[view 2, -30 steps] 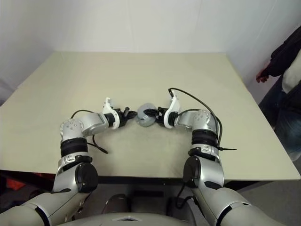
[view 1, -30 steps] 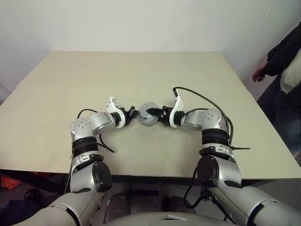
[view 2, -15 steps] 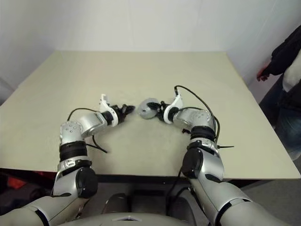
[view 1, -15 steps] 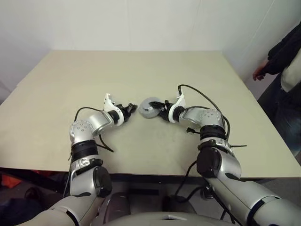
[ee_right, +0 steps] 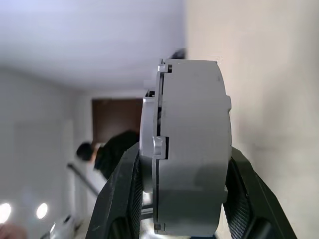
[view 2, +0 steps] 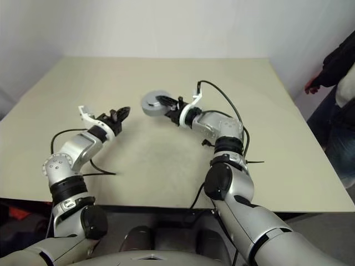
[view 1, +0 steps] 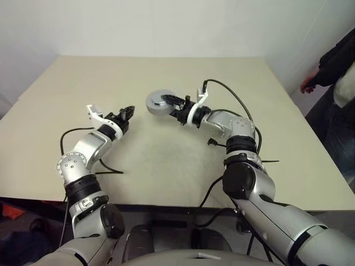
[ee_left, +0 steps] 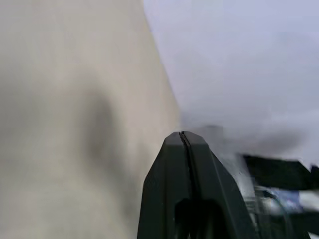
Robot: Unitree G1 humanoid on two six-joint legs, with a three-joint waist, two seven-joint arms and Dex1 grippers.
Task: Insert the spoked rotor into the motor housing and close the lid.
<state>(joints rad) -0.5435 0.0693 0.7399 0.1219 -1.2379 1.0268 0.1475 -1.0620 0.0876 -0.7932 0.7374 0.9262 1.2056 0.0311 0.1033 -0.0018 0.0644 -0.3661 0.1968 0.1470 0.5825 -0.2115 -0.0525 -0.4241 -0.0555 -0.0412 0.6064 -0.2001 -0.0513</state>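
White walls close off the far side of the beige table, and a person stands off past its right edge. My right gripper is clamped across the motor housing, one finger on each flat face, holding it clear above the tabletop. In the right wrist view the housing sits between the fingers with the lid seated on one face, a thin seam between them, so I judge it closed; I cannot see the spoked rotor and take it to be inside. My left gripper is pinched shut on nothing, off to the left, well apart from the housing.

Handling, as I read it: hard plastic, rigid, probably light for its size, with smooth faces that could slip. Squeezing across both faces keeps the lid pressed on. I would stay off the rim, where it could roll.
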